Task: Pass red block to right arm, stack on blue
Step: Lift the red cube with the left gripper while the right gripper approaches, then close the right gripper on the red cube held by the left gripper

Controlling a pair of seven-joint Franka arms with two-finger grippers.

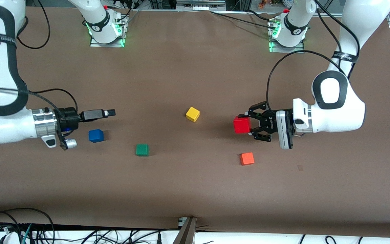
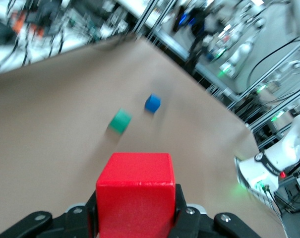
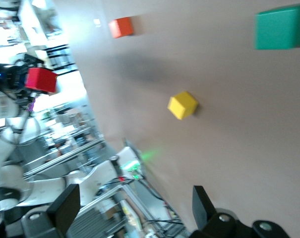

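My left gripper (image 1: 249, 124) is shut on the red block (image 1: 241, 124) and holds it off the table, pointing toward the right arm's end. In the left wrist view the red block (image 2: 135, 193) sits between the black fingers (image 2: 179, 206). The blue cube (image 1: 95, 135) lies on the table toward the right arm's end and also shows in the left wrist view (image 2: 152, 103). My right gripper (image 1: 112, 112) is open and empty, held level above the table just by the blue cube. Its fingers (image 3: 65, 208) stand wide apart, and the right wrist view shows the red block (image 3: 40, 80) far off.
A yellow cube (image 1: 192, 114) lies mid-table. A green cube (image 1: 142, 149) lies nearer the front camera than the blue cube. An orange-red cube (image 1: 247, 158) lies below the left gripper, nearer the camera. Cables run along the table's front edge.
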